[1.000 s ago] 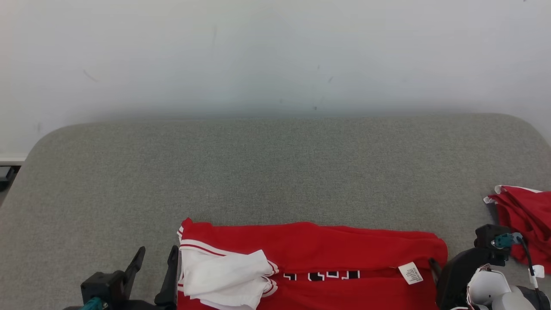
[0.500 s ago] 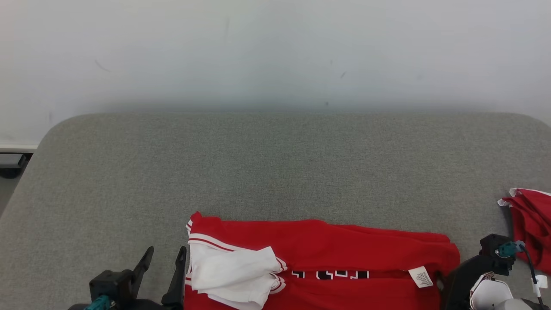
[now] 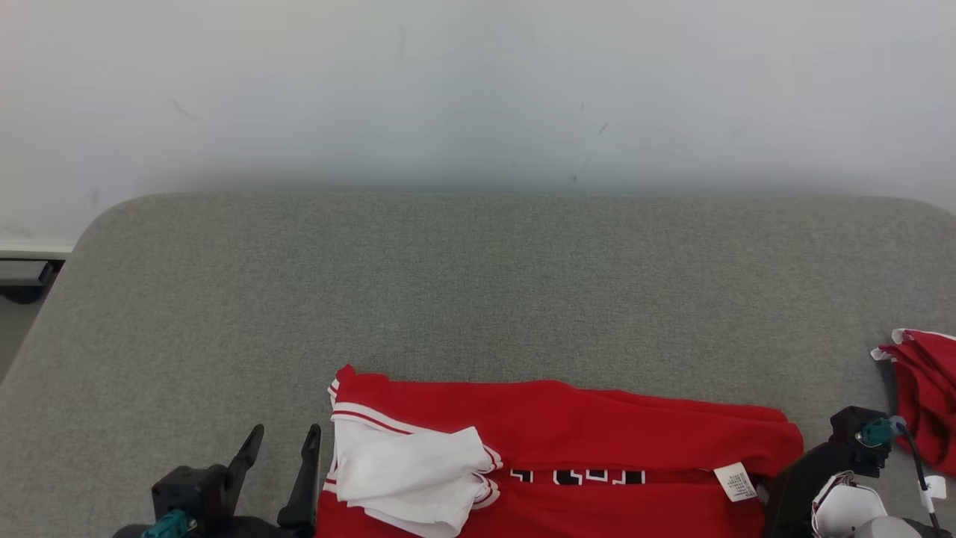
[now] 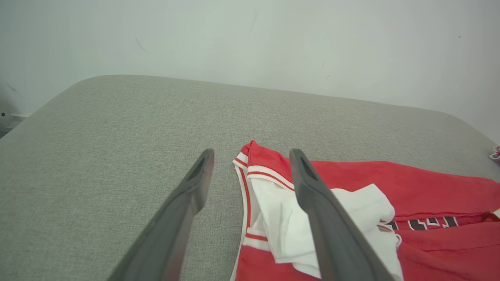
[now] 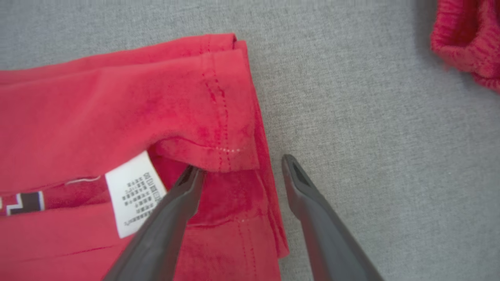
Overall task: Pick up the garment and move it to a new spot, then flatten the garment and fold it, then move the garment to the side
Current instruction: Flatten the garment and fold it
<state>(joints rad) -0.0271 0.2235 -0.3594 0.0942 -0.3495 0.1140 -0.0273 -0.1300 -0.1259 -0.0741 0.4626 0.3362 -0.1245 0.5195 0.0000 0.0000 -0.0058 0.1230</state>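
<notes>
Since one second ago the whole head view is noted as shifted, wall marks, surface edge and garment (image 3: 597, 426) alike; camera motion is inferred, and no displacement of the garment on the grey padded surface (image 3: 478, 284) is recorded. Garment: red, folded into a long band, laid left to right along the near edge of the surface; white panel (image 3: 403, 467) turned out at its left end; black-and-white lettering (image 3: 579, 476) along the fold; white care label (image 3: 736, 482) near its right end. Left gripper (image 3: 287, 432) is seen just beside the left end, fingers spread wide, nothing held. Right gripper (image 5: 240, 164) is seen spread wide astride the right-hand hem, one finger over red cloth beside the label, the other over bare surface; nothing is gripped; contact with the cloth cannot be told. Second red cloth (image 3: 922, 388) is noted well apart at the right edge; white wall (image 3: 478, 90) behind.
</notes>
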